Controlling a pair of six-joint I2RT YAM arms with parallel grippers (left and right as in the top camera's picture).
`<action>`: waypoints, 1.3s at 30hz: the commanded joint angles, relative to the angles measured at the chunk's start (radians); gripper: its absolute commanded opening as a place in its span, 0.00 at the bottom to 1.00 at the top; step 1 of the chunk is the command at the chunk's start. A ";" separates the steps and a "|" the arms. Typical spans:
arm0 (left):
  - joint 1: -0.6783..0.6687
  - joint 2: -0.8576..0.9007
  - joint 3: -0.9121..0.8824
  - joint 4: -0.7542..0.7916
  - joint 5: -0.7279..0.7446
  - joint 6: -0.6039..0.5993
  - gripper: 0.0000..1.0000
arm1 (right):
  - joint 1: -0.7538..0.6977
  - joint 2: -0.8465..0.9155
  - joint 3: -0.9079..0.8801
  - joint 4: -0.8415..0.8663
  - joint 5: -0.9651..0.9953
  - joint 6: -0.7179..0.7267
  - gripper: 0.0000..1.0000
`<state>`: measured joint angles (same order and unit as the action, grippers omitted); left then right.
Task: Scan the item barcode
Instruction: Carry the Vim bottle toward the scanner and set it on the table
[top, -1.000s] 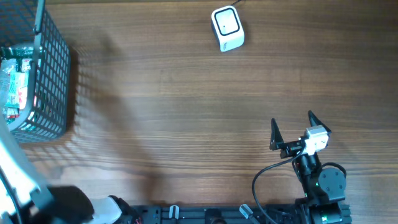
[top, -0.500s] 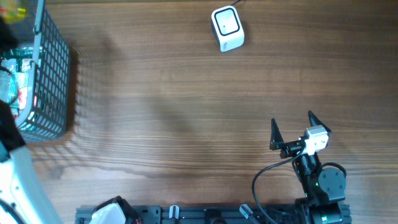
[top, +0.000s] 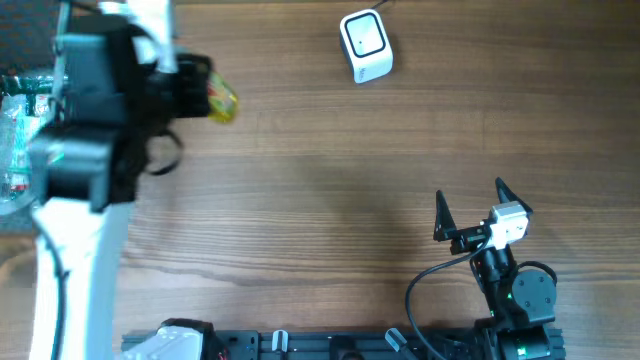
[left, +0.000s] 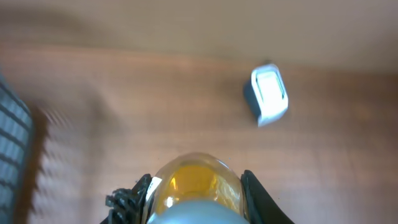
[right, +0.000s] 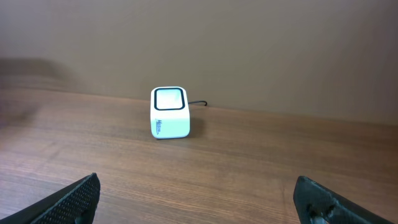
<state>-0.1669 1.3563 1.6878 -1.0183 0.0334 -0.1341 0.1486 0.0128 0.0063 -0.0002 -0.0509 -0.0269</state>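
Soft, even light; left wrist view blurs the yellow item (left: 196, 182).

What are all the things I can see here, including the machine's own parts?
white cube-shaped scanner box: one, white, far side of the table, near the middle
yellow see-through rounded item: one, yellow, held above the table
dark wire basket: one, dark, far left edge; packets inside, count unclear
wooden table: one, brown, beneath everything
left gripper: one, black, shut on the yellow item
right gripper: one, black, open and empty, near right
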 joint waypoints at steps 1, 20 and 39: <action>-0.134 0.078 -0.009 -0.009 -0.129 -0.119 0.26 | -0.004 -0.003 -0.001 0.002 0.010 0.002 1.00; -0.572 0.249 -0.423 0.520 -0.428 -0.399 0.24 | -0.004 -0.003 -0.001 0.003 0.010 0.002 1.00; -0.617 0.388 -0.531 0.747 -0.415 -0.399 0.24 | -0.004 -0.003 -0.001 0.003 0.010 0.002 1.00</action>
<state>-0.7826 1.7245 1.1610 -0.2985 -0.3626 -0.5148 0.1486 0.0128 0.0063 -0.0002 -0.0509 -0.0269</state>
